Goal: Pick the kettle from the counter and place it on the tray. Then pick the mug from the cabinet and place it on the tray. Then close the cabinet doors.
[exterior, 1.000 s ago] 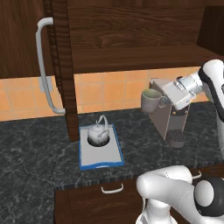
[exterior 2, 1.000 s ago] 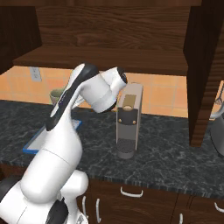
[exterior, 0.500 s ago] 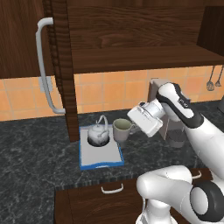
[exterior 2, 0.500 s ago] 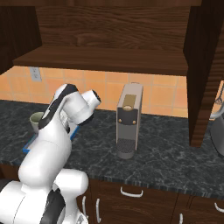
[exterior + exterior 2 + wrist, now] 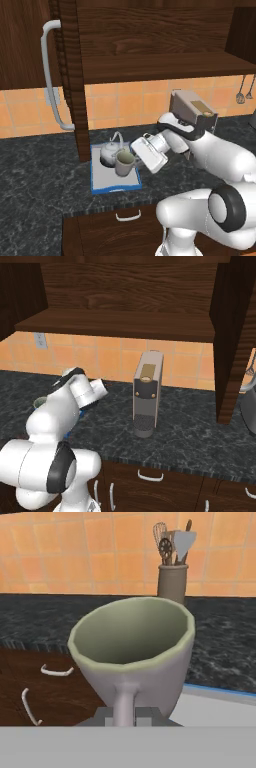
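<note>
The beige-olive mug (image 5: 124, 163) hangs tilted low over the tray (image 5: 107, 181), close beside the silvery kettle (image 5: 109, 152) that stands on the tray's far part. My gripper (image 5: 136, 160) is shut on the mug's side handle. In the hand view the mug (image 5: 135, 652) looms large, its handle pinched at my gripper (image 5: 125, 716), with the tray (image 5: 215, 709) below it to the right. I cannot tell whether the mug touches the tray. The cabinet (image 5: 165, 67) is open, its left door (image 5: 25, 45) swung wide and its right door (image 5: 232, 341) edge-on.
A grey coffee machine (image 5: 192, 112) stands on the dark counter (image 5: 40, 185) right of the tray, behind my arm. A utensil holder (image 5: 172, 577) sits by the tiled wall. Drawer handles (image 5: 55, 672) show below the counter edge. A silver pot (image 5: 248, 406) is at the far right.
The arm has swung the mug leftward and down, from beside the coffee machine to low over the tray next to the kettle.
</note>
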Robot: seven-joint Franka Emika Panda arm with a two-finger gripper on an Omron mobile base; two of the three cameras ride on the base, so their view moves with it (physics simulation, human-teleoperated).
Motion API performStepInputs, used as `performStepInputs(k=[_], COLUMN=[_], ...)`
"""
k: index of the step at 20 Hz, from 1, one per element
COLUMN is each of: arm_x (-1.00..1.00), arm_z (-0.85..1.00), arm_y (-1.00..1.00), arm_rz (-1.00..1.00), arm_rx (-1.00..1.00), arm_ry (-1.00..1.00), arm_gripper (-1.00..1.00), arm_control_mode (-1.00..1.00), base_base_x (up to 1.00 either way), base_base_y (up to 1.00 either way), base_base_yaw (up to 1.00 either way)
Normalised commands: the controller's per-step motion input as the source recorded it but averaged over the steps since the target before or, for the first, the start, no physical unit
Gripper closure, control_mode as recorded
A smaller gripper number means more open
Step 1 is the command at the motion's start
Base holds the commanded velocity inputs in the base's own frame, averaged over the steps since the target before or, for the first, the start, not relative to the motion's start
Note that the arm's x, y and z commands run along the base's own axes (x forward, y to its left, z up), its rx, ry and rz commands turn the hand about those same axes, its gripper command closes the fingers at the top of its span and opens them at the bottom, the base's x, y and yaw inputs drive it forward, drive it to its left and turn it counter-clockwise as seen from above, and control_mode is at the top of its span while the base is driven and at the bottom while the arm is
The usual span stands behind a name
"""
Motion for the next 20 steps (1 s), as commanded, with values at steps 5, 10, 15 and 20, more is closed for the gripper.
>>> performStepInputs(k=[5, 10, 15, 20], arm_x=[0.22, 0.32, 0.43, 0.42], arm_z=[-0.51, -0.46, -0.33, -0.33], arm_y=[0.16, 0.23, 0.20, 0.12], arm_rz=[0.00, 0.00, 0.00, -0.03], arm_rx=[0.06, 0.02, 0.04, 0.02], arm_ry=[-0.01, 0.00, 0.00, 0.00], arm_gripper=[1.00, 1.00, 1.00, 1.00], arm_control_mode=[-1.00, -1.00, -1.00, -1.00], base_base_x=[0.00, 0.00, 0.00, 0.00], base_base_y=[0.00, 0.00, 0.00, 0.00], base_base_yaw=[0.00, 0.00, 0.00, 0.00])
